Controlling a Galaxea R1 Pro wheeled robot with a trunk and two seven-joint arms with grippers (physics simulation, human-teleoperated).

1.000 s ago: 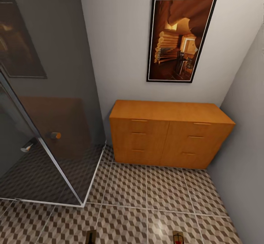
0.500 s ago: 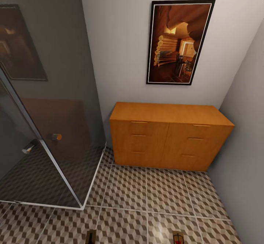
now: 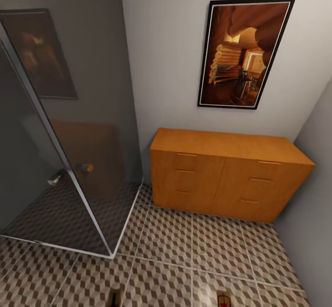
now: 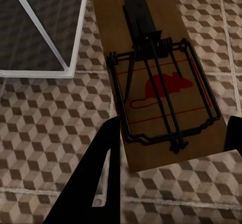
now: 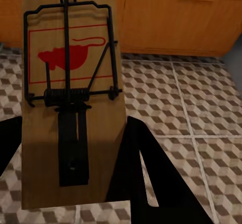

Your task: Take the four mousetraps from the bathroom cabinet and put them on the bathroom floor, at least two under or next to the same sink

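Wooden mousetraps sit clamped lengthwise in both the left claw (image 4: 171,143) and right claw (image 5: 70,148), bathroom floor (image 3: 184,247) right underneath, no sink in sight.

The cabinet (image 3: 230,180) stands against the back wall, right of the glass shower enclosure (image 3: 69,159), under a picture (image 3: 244,53).

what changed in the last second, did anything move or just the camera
Only the camera moved: the whole head view slid rightward, so the orange-brown wooden cabinet, framed picture and glass shower door all shifted together. Nothing was grasped or released. Each hand holds a small wooden mousetrap, left and right, over the cube-patterned tile floor, as before.
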